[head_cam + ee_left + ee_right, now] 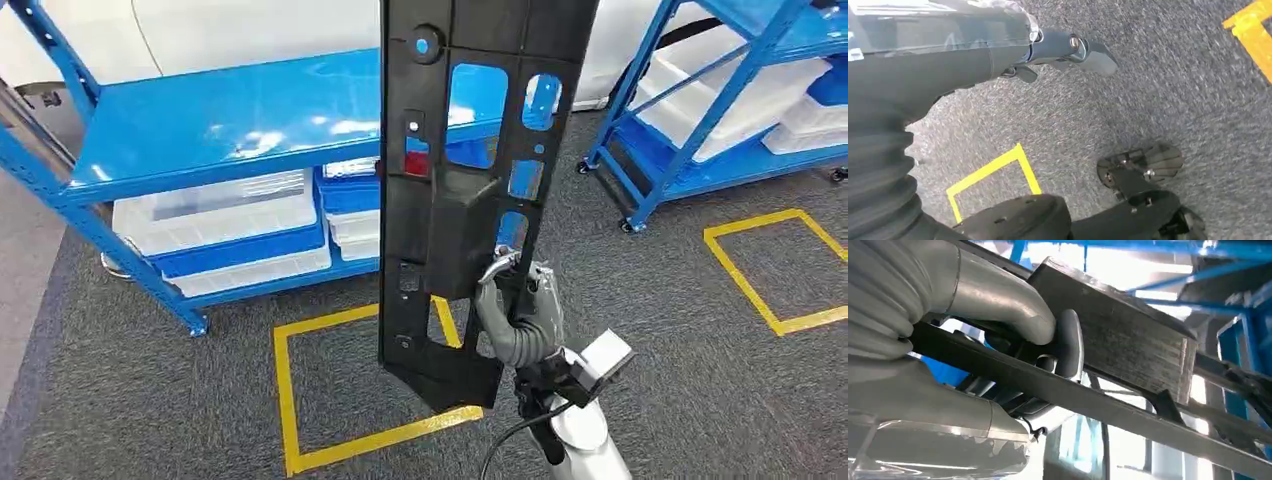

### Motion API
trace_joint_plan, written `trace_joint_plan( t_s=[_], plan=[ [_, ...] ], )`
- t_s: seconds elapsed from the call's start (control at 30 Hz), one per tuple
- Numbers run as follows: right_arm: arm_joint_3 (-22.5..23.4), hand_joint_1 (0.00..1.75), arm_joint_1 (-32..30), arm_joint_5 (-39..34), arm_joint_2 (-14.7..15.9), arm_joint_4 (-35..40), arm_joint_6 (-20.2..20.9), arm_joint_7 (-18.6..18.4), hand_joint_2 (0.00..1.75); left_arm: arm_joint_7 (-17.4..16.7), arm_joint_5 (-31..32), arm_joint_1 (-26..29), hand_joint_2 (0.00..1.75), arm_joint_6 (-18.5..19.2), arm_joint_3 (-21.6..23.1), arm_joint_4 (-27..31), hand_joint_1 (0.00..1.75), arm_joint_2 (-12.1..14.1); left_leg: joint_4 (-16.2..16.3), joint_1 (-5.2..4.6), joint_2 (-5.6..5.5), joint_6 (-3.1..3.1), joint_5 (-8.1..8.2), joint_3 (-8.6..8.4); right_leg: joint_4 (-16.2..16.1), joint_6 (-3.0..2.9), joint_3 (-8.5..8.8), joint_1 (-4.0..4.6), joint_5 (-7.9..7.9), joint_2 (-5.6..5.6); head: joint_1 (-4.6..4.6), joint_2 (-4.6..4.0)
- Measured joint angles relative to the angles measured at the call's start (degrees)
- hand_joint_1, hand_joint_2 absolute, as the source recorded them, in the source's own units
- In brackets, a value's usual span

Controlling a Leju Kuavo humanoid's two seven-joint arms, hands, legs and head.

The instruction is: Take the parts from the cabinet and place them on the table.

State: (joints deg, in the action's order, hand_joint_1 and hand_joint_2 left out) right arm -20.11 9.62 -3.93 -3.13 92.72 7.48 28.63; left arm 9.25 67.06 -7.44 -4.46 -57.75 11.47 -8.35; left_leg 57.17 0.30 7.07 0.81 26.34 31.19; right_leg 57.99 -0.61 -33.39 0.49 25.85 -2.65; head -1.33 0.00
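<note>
My right hand (518, 312) holds a long black part (470, 170) upright, fingers (1068, 342) wrapped tight around its edge. The part stands in front of the blue shelf (230, 120), above the grey floor (150, 400). My left hand (923, 65) hangs low; I cannot tell how its fingers are.

Grey carpet floor (150, 400) carries everything. Blue shelf rack (215, 125) stands on it, top shelf bare and glossy; its lower shelf holds white and blue plastic bins, stacked side by side. Yellow tape square (330, 390) on the floor just in front of the rack. Second blue rack (700, 110) on castors stands well to the right of the first rack, white bins (730, 95) on its lower shelves. Second yellow tape square (775, 270) lies on the floor in front of that second rack.
</note>
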Motion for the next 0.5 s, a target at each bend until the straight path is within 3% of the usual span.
trace_joint_plan(
  t_s=[0.03,0.07,0.1,0.17,0.2,0.23,0.27,0.3,0.33,0.37,0.4,0.43,0.5],
  plan=[
    [0.13,1.73,-0.31,-0.02,0.0,0.3,0.0,-0.02,1.75,0.04,-0.09,-0.02,1.75,-0.22,0.05,0.0,0.0,-0.04,0.21,0.16,-0.19,0.47,0.48,0.22,-0.52,-0.64,0.15,-0.57,-0.48,0.73,0.0,0.0],
    [0.17,1.73,-0.36,-0.02,0.0,0.39,0.04,0.04,1.75,0.2,-0.15,0.02,1.75,-0.37,0.02,0.0,0.0,-0.02,1.28,0.41,-2.76,0.79,1.54,0.48,-0.64,-0.9,0.06,-0.62,-0.69,1.18,0.0,0.0],
    [0.2,1.73,-0.34,-0.04,-0.08,0.44,0.11,0.02,1.75,0.31,-0.26,0.25,1.75,-0.55,0.02,0.0,0.0,-0.02,4.74,0.41,-4.97,0.86,4.03,1.79,-0.63,-1.24,-0.13,-0.71,-0.85,1.82,0.0,0.0],
    [0.2,1.73,-0.57,-0.04,-0.22,0.44,0.15,0.0,1.75,0.46,-0.35,0.7,1.75,-0.57,0.02,-0.02,0.0,-0.02,14.23,0.41,-6.23,1.11,8.7,5.88,-0.59,-1.59,-0.52,-0.62,-1.11,3.33,0.0,0.0],
    [0.26,1.73,-0.83,-0.07,-0.2,0.44,0.15,0.06,1.75,0.89,-0.46,0.67,1.75,-0.57,-0.02,-0.02,0.0,-0.02,17.65,0.4,-6.4,1.15,9.72,7.36,-0.52,-1.61,-0.68,-0.53,-1.26,4.06,0.0,0.0],
    [0.28,1.73,-1.16,-0.13,-0.2,0.44,0.15,0.09,1.75,0.9,-0.39,0.47,1.75,-0.57,-0.02,0.0,0.0,-0.02,18.46,0.41,-6.42,1.11,9.24,7.57,-0.47,-1.58,-0.75,-0.5,-1.33,4.81,0.0,0.0],
    [0.28,1.73,-1.41,-0.24,-0.2,0.46,0.09,0.15,1.75,0.87,-0.28,0.46,1.75,-0.59,0.0,-0.02,0.0,-0.02,16.27,0.41,-6.46,1.01,7.4,6.35,-0.36,-1.5,-0.75,-0.5,-1.38,5.63,0.0,0.0],
    [0.28,1.73,-1.51,-0.35,-0.2,0.5,0.07,0.24,1.75,0.83,-0.26,0.52,1.75,-0.59,0.02,-0.02,0.0,-0.02,11.79,0.41,-6.68,0.8,4.8,3.99,-0.24,-1.43,-0.72,-0.52,-1.42,6.54,0.0,0.0],
    [0.28,1.73,-1.57,-0.46,-0.2,0.68,0.02,0.28,1.75,0.79,-0.11,0.72,1.75,-0.59,0.02,-0.02,0.0,-0.02,6.5,0.42,-7.78,0.53,2.19,1.44,-0.07,-1.34,-0.73,-0.53,-1.45,7.4,0.0,0.0],
    [0.33,1.73,-1.58,-0.63,-0.2,0.81,-0.02,0.35,1.75,0.79,-0.11,0.87,1.75,-0.59,0.02,0.0,0.0,0.0,1.82,0.5,-10.36,0.1,0.8,-0.57,0.11,-1.19,-0.84,-0.59,-1.49,8.12,0.0,0.0],
    [0.37,1.73,-1.53,-0.74,-0.2,0.85,-0.02,0.44,1.75,0.74,-0.06,1.01,1.75,-0.59,0.02,-0.02,0.0,0.09,0.89,0.76,-12.81,-0.19,1.46,-0.9,0.43,-0.72,-1.29,-0.28,-1.59,8.66,0.0,0.0],
    [0.39,1.73,-1.63,-0.85,-0.2,1.02,-0.02,0.55,1.75,0.76,0.04,1.04,1.75,-0.59,0.02,-0.02,0.0,0.07,0.26,0.68,-12.29,-0.07,1.72,-1.25,0.57,-0.28,-1.94,-0.76,-1.87,9.46,-0.02,0.0],
    [0.55,1.73,-2.15,-0.92,-0.13,1.42,-0.07,0.65,1.75,0.7,0.11,1.09,1.75,-0.55,0.11,0.0,0.0,0.04,0.34,0.32,-11.22,-0.49,1.51,-0.97,0.15,0.67,-2.38,-1.17,-2.48,10.79,-0.02,0.0]
  ],
)
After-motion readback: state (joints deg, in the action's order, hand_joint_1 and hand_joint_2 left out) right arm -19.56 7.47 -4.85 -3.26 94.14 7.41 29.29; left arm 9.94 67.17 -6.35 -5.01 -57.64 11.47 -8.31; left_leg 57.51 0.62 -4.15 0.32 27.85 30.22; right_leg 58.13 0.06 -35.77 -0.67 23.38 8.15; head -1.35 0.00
